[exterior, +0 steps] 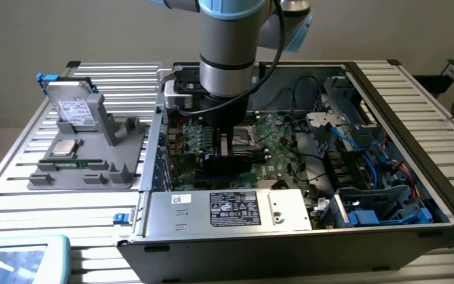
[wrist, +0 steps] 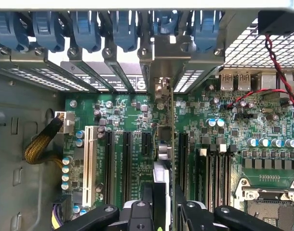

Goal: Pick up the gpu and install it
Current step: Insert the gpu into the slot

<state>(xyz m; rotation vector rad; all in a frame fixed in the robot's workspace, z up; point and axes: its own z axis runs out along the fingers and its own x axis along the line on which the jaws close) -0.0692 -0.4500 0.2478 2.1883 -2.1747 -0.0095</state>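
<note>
Open computer case (exterior: 290,248), dark sheet-metal walls, stands on a slatted aluminium surface (exterior: 22,204). The arm (exterior: 227,53) reaches straight down into it.

Gripper (exterior: 229,145) (wrist: 164,211): black fingers (wrist: 137,214) closed narrowly on the gpu (exterior: 229,161) (wrist: 164,144), one either side of the card.

The gpu is held on edge over the green motherboard (wrist: 123,115). In the wrist view it appears as a thin upright line running between the long black slots (wrist: 126,163). Its silver end bracket (wrist: 168,57) is against the perforated rear wall, below the row of blue plastic latches (wrist: 84,29). Whether the card is seated in a slot cannot be told.

Also noted: one white slot (wrist: 89,163), a braided yellow cable (wrist: 41,144), twisted red and black wires (wrist: 277,62).

On the exterior view's left, a grey moulded holder (exterior: 120,171) carries a silver labelled hard drive (exterior: 77,109) and a narrow green memory stick (exterior: 69,164).
</note>
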